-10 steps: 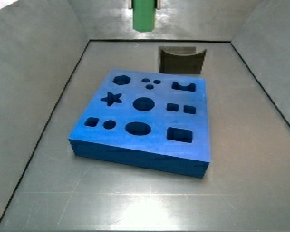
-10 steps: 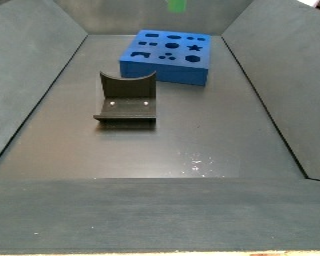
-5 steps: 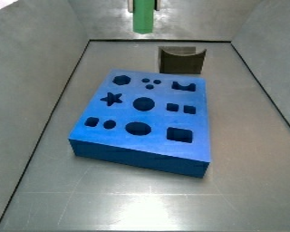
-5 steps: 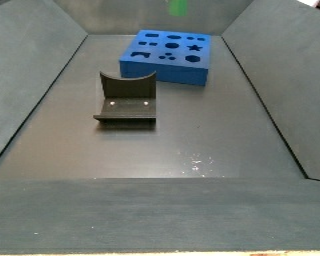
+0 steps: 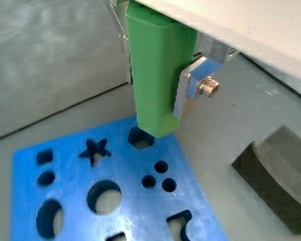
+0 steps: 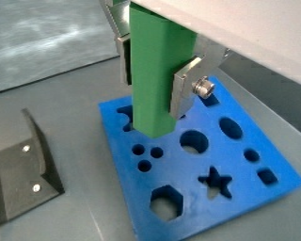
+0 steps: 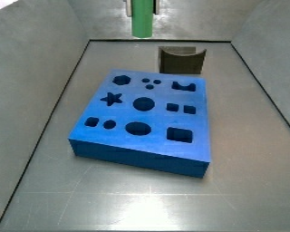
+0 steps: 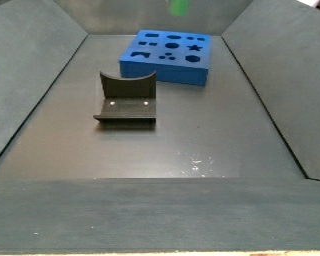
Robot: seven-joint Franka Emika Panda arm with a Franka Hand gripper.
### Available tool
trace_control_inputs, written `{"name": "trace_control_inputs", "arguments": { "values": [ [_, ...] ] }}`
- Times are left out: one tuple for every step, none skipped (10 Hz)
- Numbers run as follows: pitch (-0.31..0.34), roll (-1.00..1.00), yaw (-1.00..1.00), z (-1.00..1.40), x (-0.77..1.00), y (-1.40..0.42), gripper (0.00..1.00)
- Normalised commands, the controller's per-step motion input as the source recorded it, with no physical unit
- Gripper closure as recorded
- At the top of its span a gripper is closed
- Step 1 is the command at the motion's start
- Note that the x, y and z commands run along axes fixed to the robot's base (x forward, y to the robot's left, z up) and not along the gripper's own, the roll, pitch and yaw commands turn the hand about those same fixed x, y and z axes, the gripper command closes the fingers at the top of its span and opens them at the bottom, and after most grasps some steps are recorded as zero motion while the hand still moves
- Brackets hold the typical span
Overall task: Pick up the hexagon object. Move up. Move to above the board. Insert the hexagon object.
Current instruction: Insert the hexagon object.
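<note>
The hexagon object point(image 5: 157, 80) is a tall bright green peg, held upright between the silver fingers of my gripper point(image 5: 160, 71), which is shut on it. Both wrist views show the peg point(image 6: 156, 85) hanging above the blue board point(image 5: 71, 165), its lower end clear of the surface. The board point(image 6: 201, 209) carries dark cut-outs, among them a star point(image 6: 216, 181) and a hexagon hole point(image 6: 166, 203). In both side views only the peg's lower part point(image 7: 141, 20) point(image 8: 178, 6) shows at the top edge, high over the board point(image 7: 159, 120) point(image 8: 170, 75).
The dark L-shaped fixture point(image 7: 181, 60) point(image 8: 127, 100) stands on the grey tray floor beside the board, also seen in both wrist views point(image 5: 278, 174) point(image 6: 22, 184). Sloping grey walls point(image 7: 51, 109) close in the tray on each side.
In a side view the green peg reaches slightly lower than one second ago. The board and fixture have not moved.
</note>
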Motion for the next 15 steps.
{"name": "trace_control_inputs", "arguments": {
  "values": [
    [0.0, -0.15, 0.11, -0.05, 0.0, 0.0, 1.0],
    [0.0, 0.15, 0.0, -0.26, -0.02, 0.0, 1.0],
    [0.031, 0.27, -0.87, -0.82, 0.11, 0.11, 1.0],
    [0.143, 0.21, -0.9, -0.76, 0.0, 0.11, 1.0],
    [0.146, 0.23, -0.89, -0.76, 0.0, 0.11, 1.0],
    [0.14, 0.23, -0.87, -0.76, 0.0, 0.11, 1.0],
    [0.117, 0.27, -0.81, -0.75, 0.0, 0.11, 1.0],
    [0.043, 0.27, -0.41, -0.84, -0.11, 0.0, 1.0],
    [0.0, 0.0, 0.01, -0.61, 0.0, 0.0, 1.0],
    [-0.017, 0.0, 0.0, -0.29, 0.0, 0.0, 1.0],
    [0.0, 0.2, 0.3, -1.0, -0.16, -0.13, 1.0],
    [0.0, 0.2, 0.38, -1.0, -0.13, -0.1, 1.0],
    [0.0, 0.12, 0.5, -1.0, -0.17, -0.22, 1.0],
    [0.0, 0.04, 0.61, -1.0, -0.05, -0.25, 1.0],
    [0.0, 0.06, 0.74, -1.0, 0.0, -0.24, 1.0]
  ]
}}
